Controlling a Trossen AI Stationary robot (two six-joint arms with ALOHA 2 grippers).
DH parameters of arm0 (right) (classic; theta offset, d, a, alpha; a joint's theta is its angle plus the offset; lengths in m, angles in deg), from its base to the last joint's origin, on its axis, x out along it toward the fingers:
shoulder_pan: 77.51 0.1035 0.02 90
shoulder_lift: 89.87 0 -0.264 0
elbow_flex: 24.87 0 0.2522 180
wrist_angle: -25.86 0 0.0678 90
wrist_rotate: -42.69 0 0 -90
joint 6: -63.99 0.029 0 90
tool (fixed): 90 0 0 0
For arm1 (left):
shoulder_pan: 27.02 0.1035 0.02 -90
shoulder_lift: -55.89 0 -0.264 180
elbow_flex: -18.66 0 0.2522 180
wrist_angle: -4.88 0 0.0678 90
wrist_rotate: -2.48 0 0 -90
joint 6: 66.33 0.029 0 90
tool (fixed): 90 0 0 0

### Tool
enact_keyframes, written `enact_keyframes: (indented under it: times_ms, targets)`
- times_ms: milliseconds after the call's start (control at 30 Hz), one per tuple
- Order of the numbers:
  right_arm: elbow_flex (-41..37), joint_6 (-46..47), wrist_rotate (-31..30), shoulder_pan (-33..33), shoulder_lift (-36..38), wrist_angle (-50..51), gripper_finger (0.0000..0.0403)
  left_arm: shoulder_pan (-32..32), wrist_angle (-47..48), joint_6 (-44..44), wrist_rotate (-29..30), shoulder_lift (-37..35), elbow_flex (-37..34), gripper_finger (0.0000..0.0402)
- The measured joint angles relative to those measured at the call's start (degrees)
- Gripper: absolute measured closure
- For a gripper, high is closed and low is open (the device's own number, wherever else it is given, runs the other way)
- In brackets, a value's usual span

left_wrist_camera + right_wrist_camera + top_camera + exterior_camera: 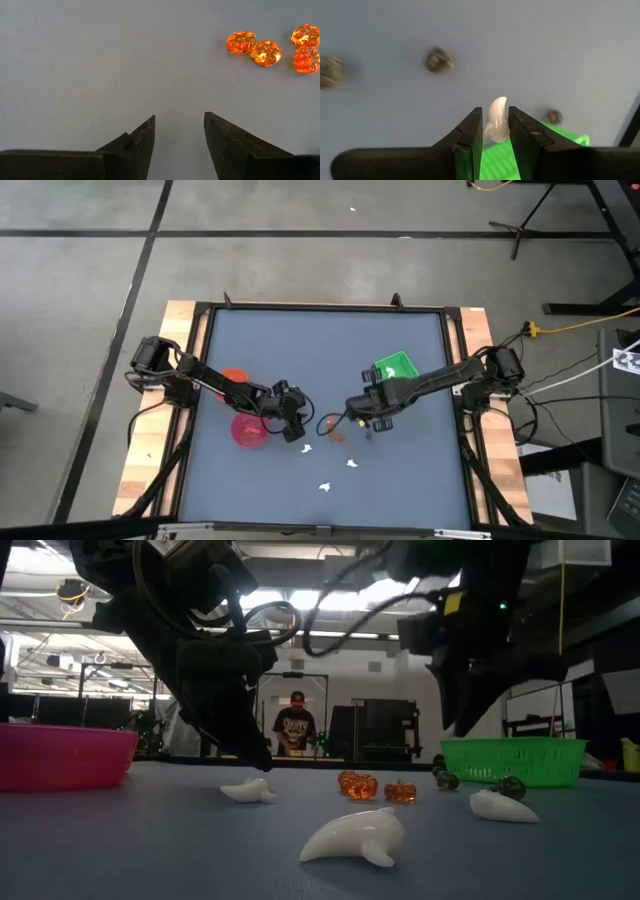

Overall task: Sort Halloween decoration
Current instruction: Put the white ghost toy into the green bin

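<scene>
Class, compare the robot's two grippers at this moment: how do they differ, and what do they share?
The right gripper is shut on a white piece; the left gripper is open and empty. The right is near the green tray; the left is near the orange pieces. Both have dark fingers.

Left gripper [296, 432] beside pink bowl [249, 431]; right gripper [365, 420] near green tray [396, 366], white pieces [325, 486] scattered

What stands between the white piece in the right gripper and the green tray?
Nothing visible does. The right gripper is shut on the white piece, and in the right wrist view the green tray lies directly beneath with no obstacle between them.
</scene>
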Motion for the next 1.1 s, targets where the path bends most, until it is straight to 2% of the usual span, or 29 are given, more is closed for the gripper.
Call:
enact_keyframes:
  times_ms: [267,567,800,1100]
  targets:
    - [0.0,-1.5,0.0,-5.5,0.0,6.3,0.0315,0.0,0.0,0.0,0.0,0.0,0.0,0.0247]
    - [0.2,-6.2,0.0,-9.8,0.0,7.2,0.0315,0.0,0.0,0.0,0.0,0.0,0.0,0.0247]
    - [4.5,-7.4,-0.1,-11.9,0.0,13.7,0.0315,0.0,0.0,0.0,0.0,0.0,0.0,0.0247]
    - [6.6,-7.1,0.0,-15.5,0.0,16.1,0.0315,0.0,0.0,0.0,0.0,0.0,0.0,0.0247]
